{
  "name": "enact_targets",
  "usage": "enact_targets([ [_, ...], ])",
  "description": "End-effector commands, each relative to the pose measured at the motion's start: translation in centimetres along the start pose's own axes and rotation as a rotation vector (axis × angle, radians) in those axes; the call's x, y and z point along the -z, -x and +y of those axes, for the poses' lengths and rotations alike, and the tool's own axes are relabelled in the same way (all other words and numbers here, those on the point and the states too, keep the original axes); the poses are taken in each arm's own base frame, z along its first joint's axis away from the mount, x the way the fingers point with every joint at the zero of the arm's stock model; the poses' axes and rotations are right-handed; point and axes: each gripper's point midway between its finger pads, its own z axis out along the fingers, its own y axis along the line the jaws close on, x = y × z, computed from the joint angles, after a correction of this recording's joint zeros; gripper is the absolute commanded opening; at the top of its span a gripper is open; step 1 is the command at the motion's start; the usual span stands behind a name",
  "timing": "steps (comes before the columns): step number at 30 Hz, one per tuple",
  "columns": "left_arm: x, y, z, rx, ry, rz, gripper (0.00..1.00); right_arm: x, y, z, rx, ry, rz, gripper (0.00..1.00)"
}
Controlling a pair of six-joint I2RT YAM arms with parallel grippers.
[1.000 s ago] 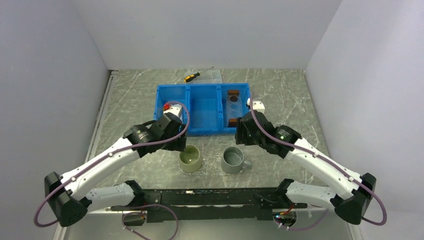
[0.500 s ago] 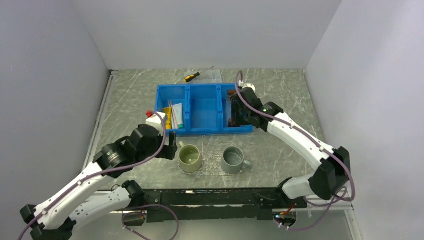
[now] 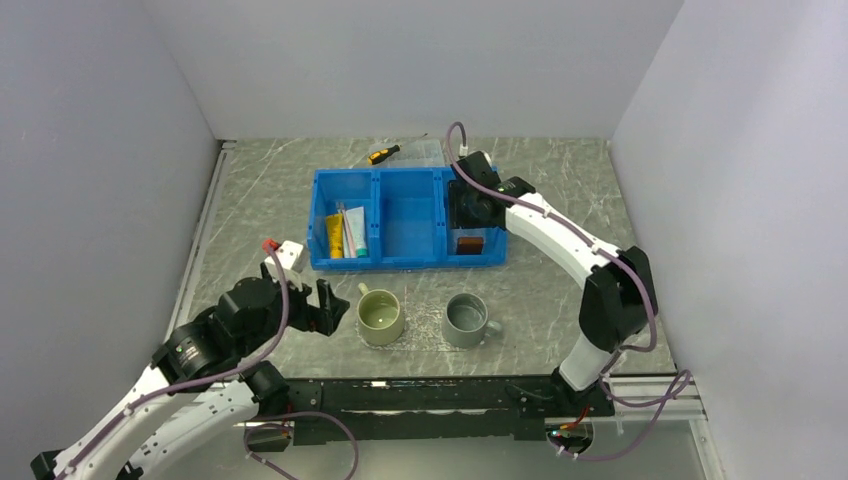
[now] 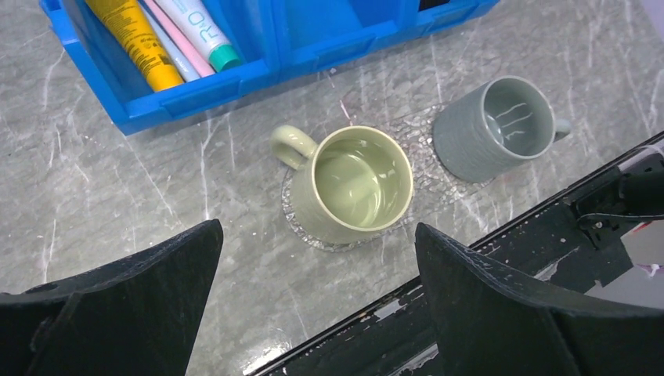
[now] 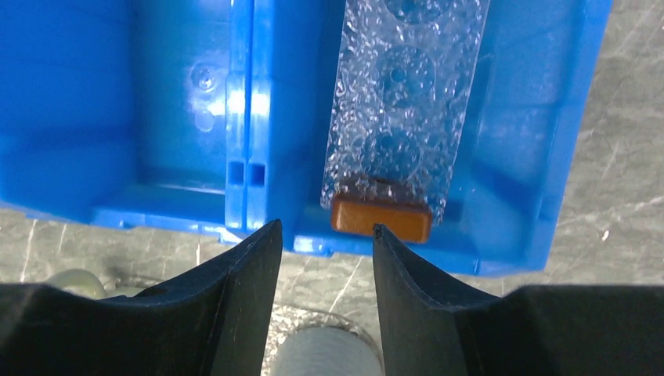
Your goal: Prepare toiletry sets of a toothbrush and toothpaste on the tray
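The clear tray [image 5: 407, 102] with a brown block handle [image 5: 381, 215] lies in the right compartment of the blue bin [image 3: 410, 262]. In the top view only its near handle [image 3: 470, 243] shows. My right gripper [image 5: 325, 227] hangs open and empty above the tray's near end, and it also shows in the top view [image 3: 470, 207]. The white toothpaste tube [image 4: 196, 23] and the thin pink toothbrush [image 4: 178, 39] lie in the bin's left compartment beside a yellow tube [image 4: 133, 35]. My left gripper [image 4: 317, 227] is open and empty above the table near the green mug [image 4: 356, 184].
A grey mug [image 3: 468, 320] stands right of the green mug [image 3: 380, 316], both on clear coasters near the front edge. A yellow-and-black screwdriver [image 3: 383, 154] and a clear box [image 3: 425, 152] lie behind the bin. The bin's middle compartment holds nothing.
My left arm has drawn back from the bin's left compartment toward the near left, uncovering the tubes. My right gripper has moved farther back over the tray in the right compartment.
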Motion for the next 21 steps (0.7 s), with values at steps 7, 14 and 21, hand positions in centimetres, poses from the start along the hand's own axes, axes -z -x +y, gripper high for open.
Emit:
enact_targets([
  [7, 1.3, 1.3, -1.4, -0.005, -0.132, -0.147, 0.99, -3.0, 3.8, 0.0, -0.033, 0.008, -0.037, 0.47],
  [14, 1.3, 1.2, -1.6, -0.028, -0.142, -0.139, 0.99, -5.8, 3.6, -0.2, -0.049, -0.017, 0.000, 0.48],
  [21, 1.0, 0.7, -1.7, -0.040, -0.140, -0.091, 0.99, -7.3, 4.2, -0.7, -0.056, -0.066, 0.001, 0.47],
])
